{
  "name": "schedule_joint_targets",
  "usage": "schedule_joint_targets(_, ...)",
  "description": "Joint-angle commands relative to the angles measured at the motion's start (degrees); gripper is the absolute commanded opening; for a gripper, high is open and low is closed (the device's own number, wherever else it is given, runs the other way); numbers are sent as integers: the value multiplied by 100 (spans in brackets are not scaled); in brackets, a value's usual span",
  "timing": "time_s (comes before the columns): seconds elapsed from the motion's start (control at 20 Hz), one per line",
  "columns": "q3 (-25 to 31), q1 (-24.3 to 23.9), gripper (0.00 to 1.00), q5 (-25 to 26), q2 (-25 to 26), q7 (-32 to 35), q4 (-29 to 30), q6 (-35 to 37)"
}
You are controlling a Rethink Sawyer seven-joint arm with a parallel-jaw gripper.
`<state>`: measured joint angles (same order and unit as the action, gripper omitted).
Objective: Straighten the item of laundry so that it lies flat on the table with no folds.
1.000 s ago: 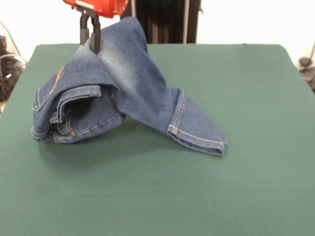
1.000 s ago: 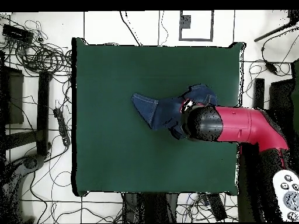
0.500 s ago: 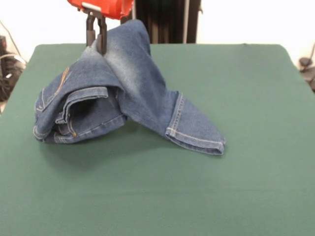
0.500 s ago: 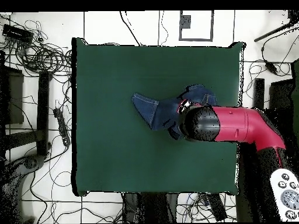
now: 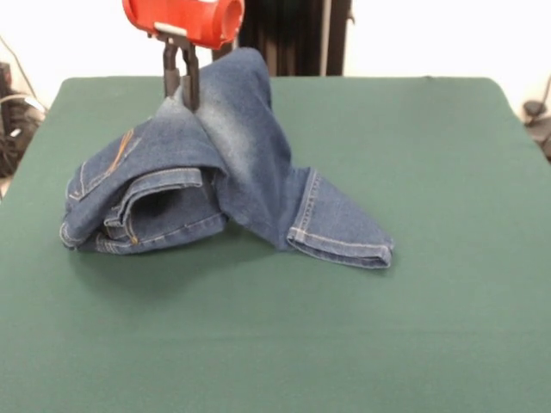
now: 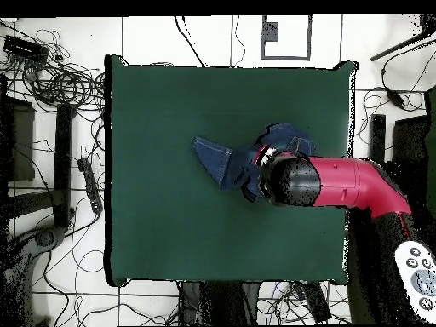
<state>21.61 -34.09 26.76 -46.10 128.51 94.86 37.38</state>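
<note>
above table [image 5: 448,327], tool [image 5: 182,93] pinches lifted jeans [image 5: 250,189].

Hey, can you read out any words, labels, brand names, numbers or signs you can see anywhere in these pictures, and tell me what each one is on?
No readable text in either view.
The jeans show only orange stitching, no legible label.
The gripper, shut on the jeans, hangs from a plain red housing with no marking.
The table bears no print.
A white object with round buttons lies beside the table: any marks too small to read.
</note>
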Motion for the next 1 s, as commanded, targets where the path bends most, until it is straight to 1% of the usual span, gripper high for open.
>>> schedule_joint_targets(0.05, 700, 32, 0, -75, 478, -707, 699, -298)
schedule_joint_targets(0.35, 656, 48, 0, 77, 468, -749, 726, -236)
schedule_joint_targets(0.5, 637, 99, 0, 16, 315, -725, 712, -29)
schedule_joint_targets(0.65, 642, 107, 0, -127, 96, -788, 635, 331)
schedule_joint_targets(0.85, 627, 227, 0, -351, -107, -811, 230, 977)
schedule_joint_targets(1.0, 728, 300, 0, -342, -223, -1148, -93, 1438)
